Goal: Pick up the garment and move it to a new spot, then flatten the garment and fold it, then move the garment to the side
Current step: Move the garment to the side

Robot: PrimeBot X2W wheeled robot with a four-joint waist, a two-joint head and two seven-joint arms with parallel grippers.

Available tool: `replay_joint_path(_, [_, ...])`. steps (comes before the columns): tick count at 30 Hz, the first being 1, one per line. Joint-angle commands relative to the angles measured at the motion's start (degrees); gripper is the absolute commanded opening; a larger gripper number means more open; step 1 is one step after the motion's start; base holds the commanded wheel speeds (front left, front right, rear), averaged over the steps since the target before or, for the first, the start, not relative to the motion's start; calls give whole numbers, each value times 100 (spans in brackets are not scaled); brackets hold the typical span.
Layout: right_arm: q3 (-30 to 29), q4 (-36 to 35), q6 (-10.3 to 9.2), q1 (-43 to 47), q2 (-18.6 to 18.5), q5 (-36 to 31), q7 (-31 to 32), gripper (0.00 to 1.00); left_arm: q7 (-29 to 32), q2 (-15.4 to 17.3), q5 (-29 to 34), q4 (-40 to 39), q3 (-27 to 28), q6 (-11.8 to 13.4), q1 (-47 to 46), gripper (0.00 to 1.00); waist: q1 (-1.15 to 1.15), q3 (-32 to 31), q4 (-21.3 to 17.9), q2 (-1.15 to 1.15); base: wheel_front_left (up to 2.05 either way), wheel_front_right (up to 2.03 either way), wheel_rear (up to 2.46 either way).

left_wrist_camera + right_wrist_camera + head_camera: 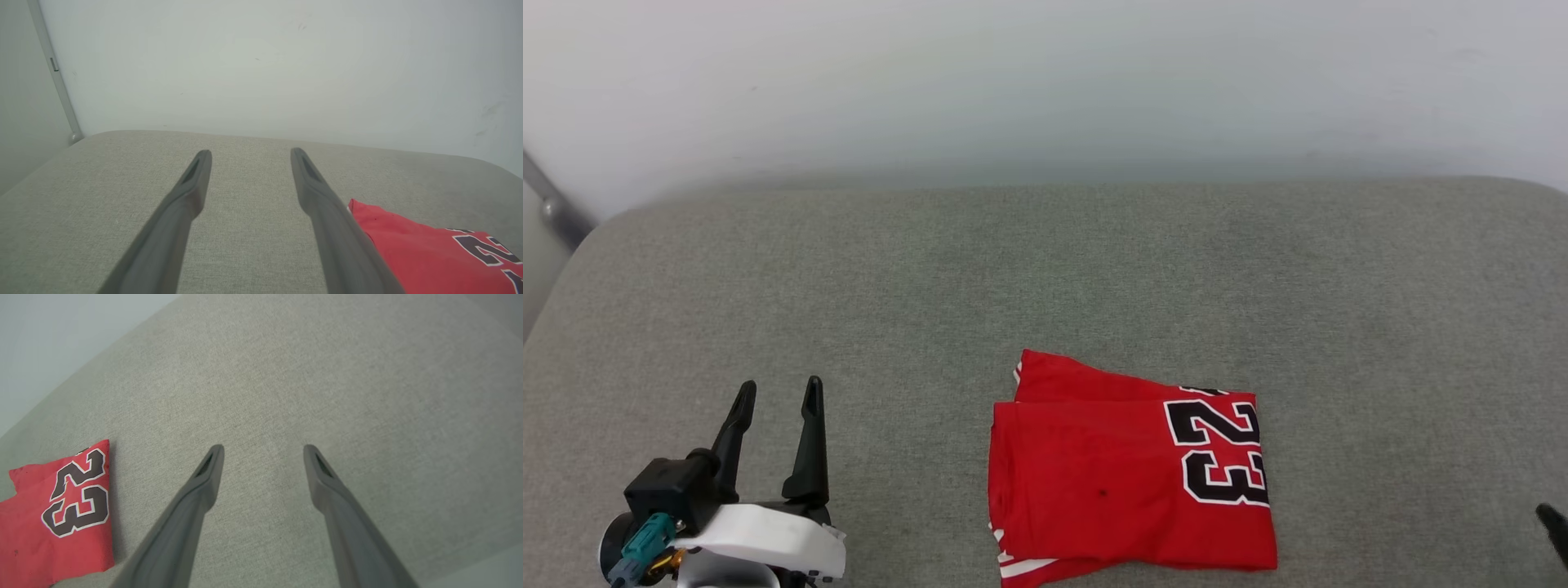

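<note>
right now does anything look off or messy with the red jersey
Slightly. On the folded jersey a lower layer juts out askew at the far edge, striped trim pokes out at the near left corner, and a small dark speck marks the top.

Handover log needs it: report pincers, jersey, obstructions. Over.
Left pincer open, empty, clear of the jersey. Right pincer open, empty, over bare grey fabric surface. Jersey folded, lying flat. No obstruction seen.

The garment (1094, 482) is thin, matt red cloth. The worktop (1045, 278) is covered in coarse grey woven fabric. The left end effector (780, 384) has smooth, matt dark fingers (809, 441), seemingly plastic.
</note>
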Motion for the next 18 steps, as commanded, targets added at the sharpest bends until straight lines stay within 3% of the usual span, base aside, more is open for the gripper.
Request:
replay_joint_path(1, [-101, 102, -2, -136, 142, 195, 419, 100, -30, -59, 49, 22, 20, -42, -111, 100, 0, 100, 105, 0, 0, 0, 0])
replay_joint_path(6, [-376, 412, -2, -415, 522, 603, 1743, 100, -41, -184, 121, 121, 62, -197, -239, 100, 0, 285, 331, 0, 0, 0, 0])
replay_joint_path(9, [-451, 731, -2, -700, 629, 1223, 2312, 100, -44, -294, 190, 138, 100, -276, -326, 100, 0, 417, 463, 0, 0, 0, 0])
replay_joint_path(10, [-451, 731, -2, -700, 629, 1223, 2312, 100, -44, -294, 190, 138, 100, -276, -326, 100, 0, 417, 463, 0, 0, 0, 0])
replay_joint_path(18, [185, 2406, -2, -1545, 663, 3331, 2380, 100, -46, -507, 369, 308, 275, -561, -524, 100, 0, 686, 725, 0, 0, 0, 0])
